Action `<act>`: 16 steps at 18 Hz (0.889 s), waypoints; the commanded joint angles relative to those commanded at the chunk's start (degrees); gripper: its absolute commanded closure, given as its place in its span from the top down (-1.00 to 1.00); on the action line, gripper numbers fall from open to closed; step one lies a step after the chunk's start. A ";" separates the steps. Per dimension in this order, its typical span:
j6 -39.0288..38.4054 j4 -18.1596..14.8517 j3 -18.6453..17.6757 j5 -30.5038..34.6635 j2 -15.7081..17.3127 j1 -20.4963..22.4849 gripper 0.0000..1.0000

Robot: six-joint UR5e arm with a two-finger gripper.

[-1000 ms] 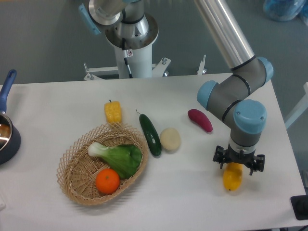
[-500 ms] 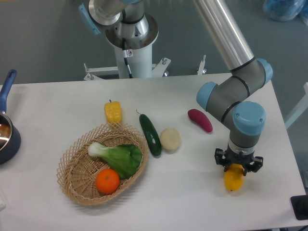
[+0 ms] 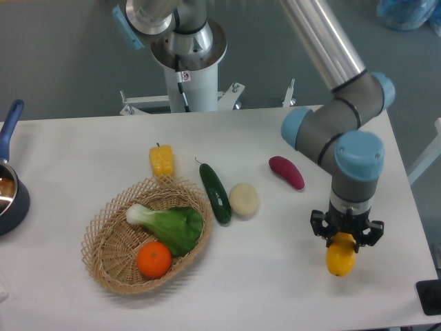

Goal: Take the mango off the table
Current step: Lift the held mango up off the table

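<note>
The smooth yellow-orange mango (image 3: 341,259) lies near the right-hand end of the large flat white bench (image 3: 275,283), toward its front edge, well apart from the other produce. The black 2-finger gripper (image 3: 345,238) of the grey-and-blue arm (image 3: 344,131) points straight down over the upper end of the fruit, and its jaws sit on either side of that end, appearing clamped on it. Whether the mango's lower end touches the bench or has just cleared it cannot be told from this view.

The step in hand looks like the grasp itself, or the very start of the lift. The next move calls for a straight vertical raise, slow enough that the smooth, tapering skin does not slide out from between the fingers, since the hold is near 1 end and the free end may swing or droop.

Further left lie the purple sweet potato (image 3: 286,172), a pale round potato (image 3: 244,199) and a dark green cucumber (image 3: 215,192) just beside it, a ribbed yellow bell pepper (image 3: 162,160), and an oval wicker basket (image 3: 110,265) holding a leafy green vegetable (image 3: 169,225) and a round orange (image 3: 154,260). A dark blue pan (image 3: 9,189) sits at the far left edge.
</note>
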 joint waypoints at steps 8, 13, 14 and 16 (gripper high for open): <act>-2.56 -0.09 -0.97 -14.09 8.63 -0.97 -0.18; -2.30 0.00 -1.05 -14.27 8.90 -0.97 -0.18; -2.21 0.00 -1.05 -14.27 8.90 -0.79 -0.18; -2.12 0.00 -1.05 -14.27 8.90 -0.62 -0.18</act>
